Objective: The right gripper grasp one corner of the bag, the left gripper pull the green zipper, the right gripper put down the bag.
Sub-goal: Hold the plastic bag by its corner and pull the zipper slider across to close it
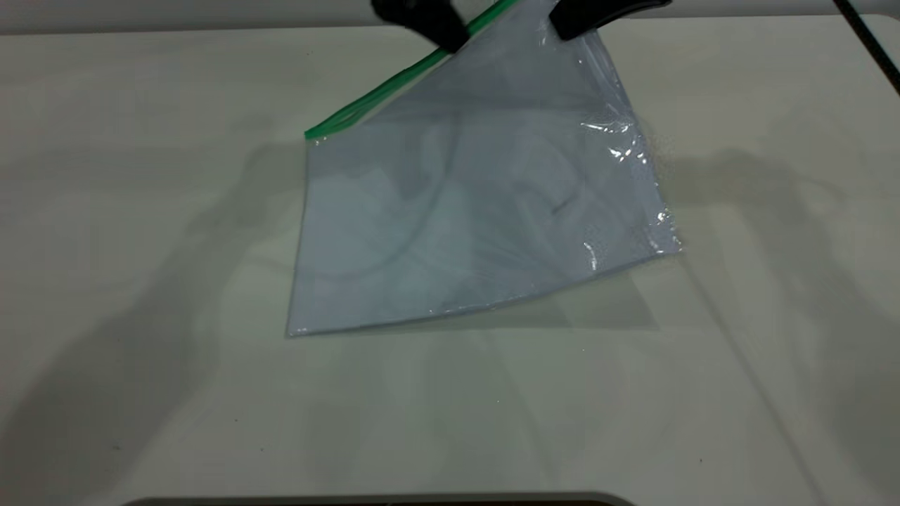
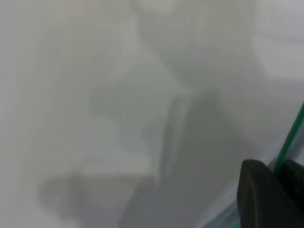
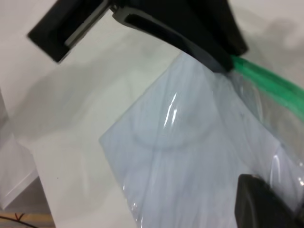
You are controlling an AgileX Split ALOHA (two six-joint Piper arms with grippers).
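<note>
Pale table (image 1: 140, 393); the bag (image 1: 457, 225) rests on it, seemingly by its lower edge only.

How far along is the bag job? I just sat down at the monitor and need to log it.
Done: the right gripper holds the bag by its top corner, that side lifted while the lower left edge rests on the table. In hand: the left gripper is closed on the green zipper near the raised end. Left: finishing the zipper pull and putting the bag down.

We see a pale table (image 1: 140, 281) carrying soft grey shadows. At its near edge we notice a dark rounded strip (image 1: 380, 500); what it is, we cannot tell.
</note>
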